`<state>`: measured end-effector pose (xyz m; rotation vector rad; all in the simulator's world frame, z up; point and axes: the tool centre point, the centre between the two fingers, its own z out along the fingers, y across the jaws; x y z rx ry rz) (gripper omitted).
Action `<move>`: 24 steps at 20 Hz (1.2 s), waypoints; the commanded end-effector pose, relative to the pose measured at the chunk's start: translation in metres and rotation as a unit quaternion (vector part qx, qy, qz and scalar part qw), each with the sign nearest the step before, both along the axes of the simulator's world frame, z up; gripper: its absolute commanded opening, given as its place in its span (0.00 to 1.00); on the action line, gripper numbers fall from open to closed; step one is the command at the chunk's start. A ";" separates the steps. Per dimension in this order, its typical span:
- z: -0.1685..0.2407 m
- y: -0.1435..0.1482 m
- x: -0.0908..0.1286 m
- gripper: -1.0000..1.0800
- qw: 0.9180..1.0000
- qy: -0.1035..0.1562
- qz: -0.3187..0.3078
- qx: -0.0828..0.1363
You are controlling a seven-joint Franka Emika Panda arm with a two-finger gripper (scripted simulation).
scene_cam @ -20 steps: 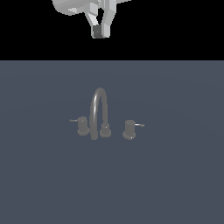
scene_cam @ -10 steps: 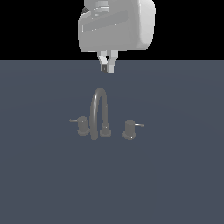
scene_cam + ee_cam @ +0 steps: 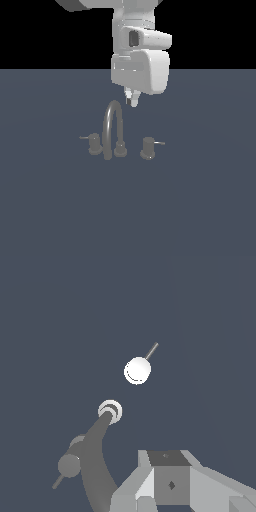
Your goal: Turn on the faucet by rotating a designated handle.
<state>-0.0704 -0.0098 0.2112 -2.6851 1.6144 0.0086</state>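
Note:
The faucet is a small dull grey set on a dark grey surface. Its tall arched spout stands in the middle, with one knob on each side. The handle is the knob on the exterior view's right, its thin lever pointing right. In the wrist view the handle shows as a bright round top with its rod pointing away from the spout. My gripper hangs just right of the spout's arch, up and left of the handle, touching nothing. Its fingers look shut and empty.
The twin knob with a leftward rod stands left of the spout; in the wrist view it sits beside the spout's arch. The spout's round base lies between the two knobs. The dark grey surface spreads all around.
The arm has come down from the top of the exterior view. The gripper dropped from well above the surface to just right of the spout's arch. The faucet has not moved.

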 end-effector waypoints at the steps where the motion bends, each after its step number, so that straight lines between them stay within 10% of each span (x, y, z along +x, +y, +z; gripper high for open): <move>1: -0.016 -0.007 0.010 0.00 0.999 0.000 -0.032 0.000; 24: -0.142 -0.089 0.068 0.00 0.957 0.001 -0.291 -0.006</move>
